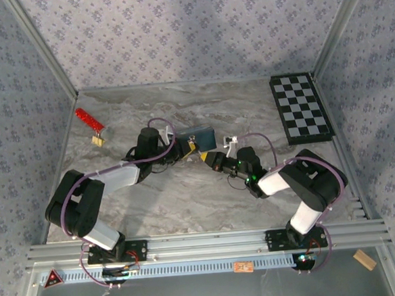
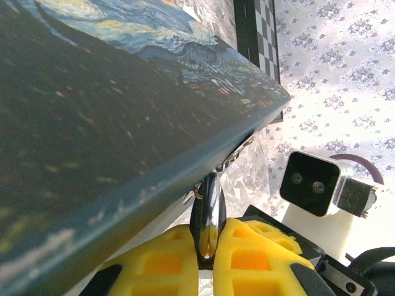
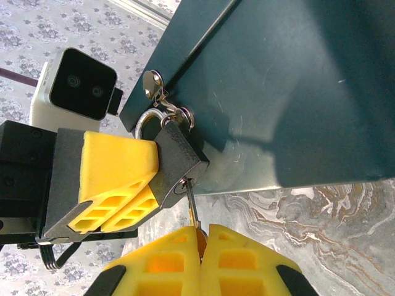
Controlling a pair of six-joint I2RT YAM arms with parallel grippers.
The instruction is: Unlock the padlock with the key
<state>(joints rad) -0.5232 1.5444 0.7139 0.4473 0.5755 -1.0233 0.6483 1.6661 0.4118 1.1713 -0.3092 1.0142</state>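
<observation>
Both arms reach in from the bottom edge of the top view and meet just above the middle of the marbled table (image 1: 188, 203). The left arm (image 1: 85, 196) doubles up at lower left and stretches rightward. The right arm (image 1: 308, 181) folds at lower right and stretches leftward. Where they meet is the blue painted box (image 1: 202, 137), with the left gripper (image 1: 187, 149) at its lower left edge and the right gripper (image 1: 206, 159) just below it. From overhead the lock is too small to make out.

The right wrist view gives the detail. The padlock (image 3: 180, 155) hangs at the box's corner, centre-left of the frame, its silver shackle (image 3: 143, 123) up against small metal fittings (image 3: 152, 83) on the box edge. The left gripper's yellow fingers (image 3: 117, 179) clamp the dark body from the left. The right gripper, at bottom centre, is closed on the key (image 3: 192, 206), whose blade runs up into the padlock's underside.

The left wrist view shows the padlock edge-on at bottom centre, pinched between that gripper's own fingers under the box's overhanging edge.
</observation>
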